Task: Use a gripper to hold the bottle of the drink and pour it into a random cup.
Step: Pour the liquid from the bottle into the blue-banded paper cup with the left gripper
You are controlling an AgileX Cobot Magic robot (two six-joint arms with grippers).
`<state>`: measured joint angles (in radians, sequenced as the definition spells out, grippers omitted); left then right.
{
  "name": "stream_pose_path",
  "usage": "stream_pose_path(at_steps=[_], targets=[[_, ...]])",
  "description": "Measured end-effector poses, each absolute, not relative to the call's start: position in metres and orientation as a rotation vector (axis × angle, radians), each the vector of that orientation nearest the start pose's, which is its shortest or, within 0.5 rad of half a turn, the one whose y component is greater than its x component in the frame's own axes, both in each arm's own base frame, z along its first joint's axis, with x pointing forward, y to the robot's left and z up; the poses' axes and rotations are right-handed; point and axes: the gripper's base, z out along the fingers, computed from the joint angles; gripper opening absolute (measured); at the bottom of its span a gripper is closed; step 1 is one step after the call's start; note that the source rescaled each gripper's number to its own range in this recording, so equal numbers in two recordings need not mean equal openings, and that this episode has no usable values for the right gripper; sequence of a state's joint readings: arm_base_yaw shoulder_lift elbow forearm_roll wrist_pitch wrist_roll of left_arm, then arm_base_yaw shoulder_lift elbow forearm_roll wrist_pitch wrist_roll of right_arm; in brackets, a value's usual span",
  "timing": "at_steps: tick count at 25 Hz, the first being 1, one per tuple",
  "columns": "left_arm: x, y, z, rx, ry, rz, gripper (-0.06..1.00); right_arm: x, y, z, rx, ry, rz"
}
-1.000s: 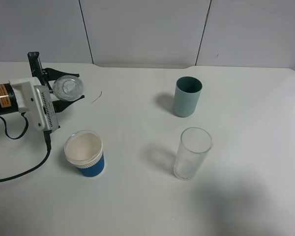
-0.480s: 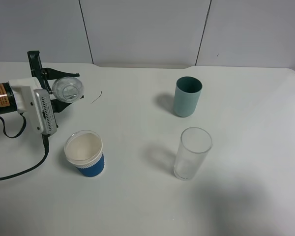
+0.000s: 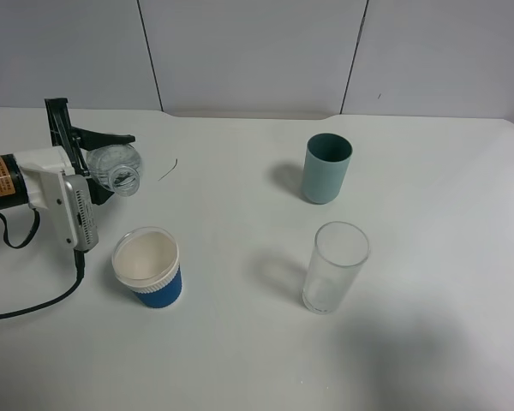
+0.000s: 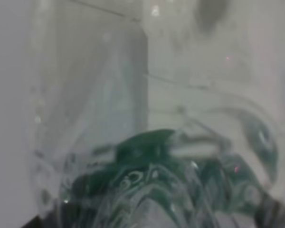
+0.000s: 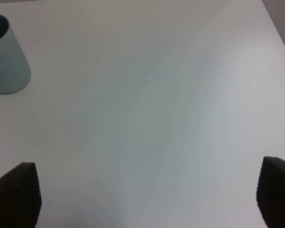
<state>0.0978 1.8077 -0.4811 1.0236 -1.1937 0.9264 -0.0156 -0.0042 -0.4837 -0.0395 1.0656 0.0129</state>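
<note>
My left gripper (image 3: 108, 164) is shut on the bottle of the drink (image 3: 120, 173), a small clear plastic bottle held in the air at the table's left. The bottle is tipped over, its open end slanting down toward the cup (image 3: 147, 267). That short blue paper cup with a white ribbed rim stands upright just in front of the bottle, apart from it. In the left wrist view the bottle (image 4: 152, 142) fills the frame, blurred, with green showing through its clear plastic. My right gripper (image 5: 145, 199) hangs open over bare table, out of the exterior view.
A teal plastic cup (image 3: 326, 168) stands at the back middle, also visible as the teal cup (image 5: 7, 54) in the right wrist view. A tall clear glass (image 3: 335, 267) stands in front of it. Black cables (image 3: 34, 300) trail from the left arm over the white table (image 3: 240, 360).
The left wrist has rolled, tipping the bottle from end-on to slanting down toward the blue cup. The arm drew slightly left. The cups have not moved.
</note>
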Motion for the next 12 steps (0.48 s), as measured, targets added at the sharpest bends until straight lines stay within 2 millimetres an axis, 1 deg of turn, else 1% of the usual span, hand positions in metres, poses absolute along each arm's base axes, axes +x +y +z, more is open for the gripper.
stream_pose_path(at_steps=[12], targets=[[0.2633,-0.0475,0.1406,1.537,0.888,0.270,0.01,-0.0040,-0.0031,0.2724,0.031,2.061,-0.049]])
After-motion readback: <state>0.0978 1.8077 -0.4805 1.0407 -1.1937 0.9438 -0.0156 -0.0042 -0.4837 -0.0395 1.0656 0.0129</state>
